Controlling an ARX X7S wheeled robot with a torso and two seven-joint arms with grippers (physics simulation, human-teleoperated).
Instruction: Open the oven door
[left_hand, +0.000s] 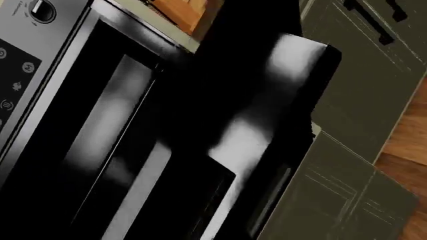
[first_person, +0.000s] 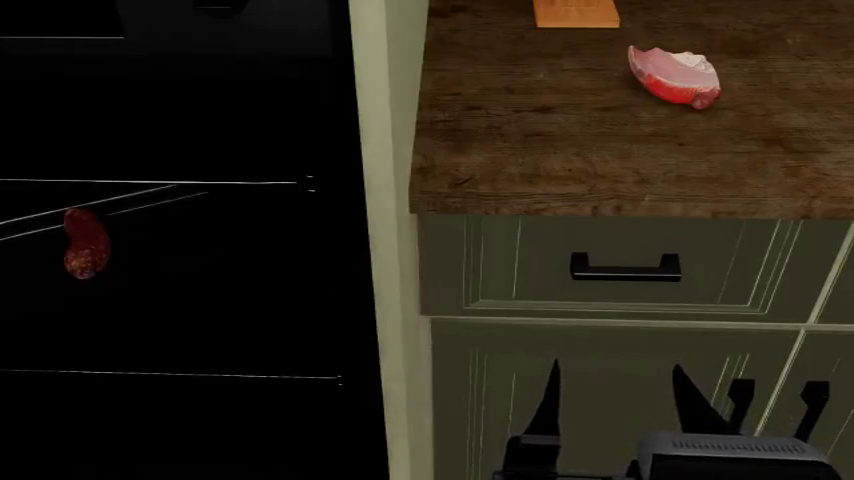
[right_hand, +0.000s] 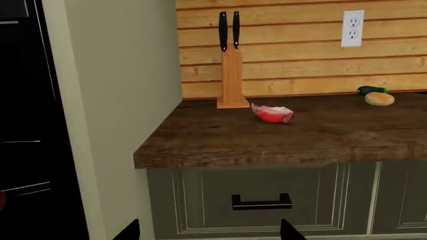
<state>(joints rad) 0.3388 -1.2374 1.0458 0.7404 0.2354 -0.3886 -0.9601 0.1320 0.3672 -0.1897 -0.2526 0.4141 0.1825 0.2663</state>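
Note:
The oven's dark inside, with thin pale rack lines, fills the left of the head view. It also edges the right wrist view as a black strip. In the left wrist view the oven is very close, with dark glass below a silver control panel. A glossy black shape crosses the middle of that view, and my left gripper's fingers cannot be made out against it. My right gripper hangs open in front of the olive cabinet, right of the oven and apart from it.
A pale upright post separates the oven from a wooden countertop. Below it are an olive drawer with a black bar handle and a cabinet door. A pink-red piece and a knife block stand on the counter. A reddish oblong shows on the oven's black.

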